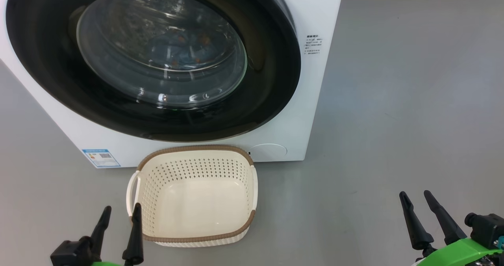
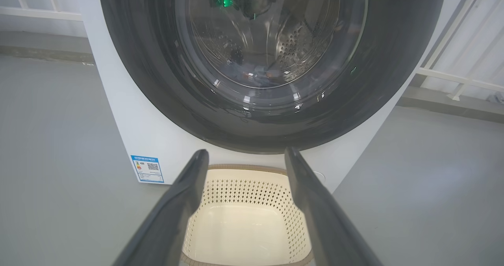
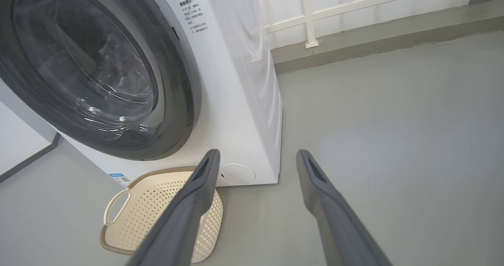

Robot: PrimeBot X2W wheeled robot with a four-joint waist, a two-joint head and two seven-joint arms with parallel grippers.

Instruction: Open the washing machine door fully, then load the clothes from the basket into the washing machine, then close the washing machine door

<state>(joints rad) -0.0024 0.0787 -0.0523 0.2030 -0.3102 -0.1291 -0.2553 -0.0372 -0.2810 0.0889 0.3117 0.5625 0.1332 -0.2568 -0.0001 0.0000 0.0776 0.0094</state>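
Head view: the left gripper (image 1: pixel 121 207) sits low at the lower left. Its two long dark fingers are spread apart with nothing between them, tips pointing up and forward beside the basket's near left corner. Over at the lower right, the right gripper (image 1: pixel 414 194) is just as wide and empty, fingers leaning slightly left over bare grey floor (image 1: pixel 393 100), well apart from everything.

Just beside the left fingers stands the basket (image 1: pixel 197 148), upright on the floor with its mouth up. Its longer side runs along the machine's front, and there is a looped handle at the left end. Cream perforated plastic walls, brown woven-look rim, smooth bottom showing.

Right behind it is the washing machine (image 1: pixel 315 13), a white box with its front facing the robot. The washing machine door (image 1: pixel 275 80) lies shut flat against that front: glossy black ring, bulging clear glass. Through the glass, the clothes (image 1: pixel 185 47) show bluish with orange specks, inside the drum. A blue label (image 1: pixel 101 158) marks the machine's lower left corner.
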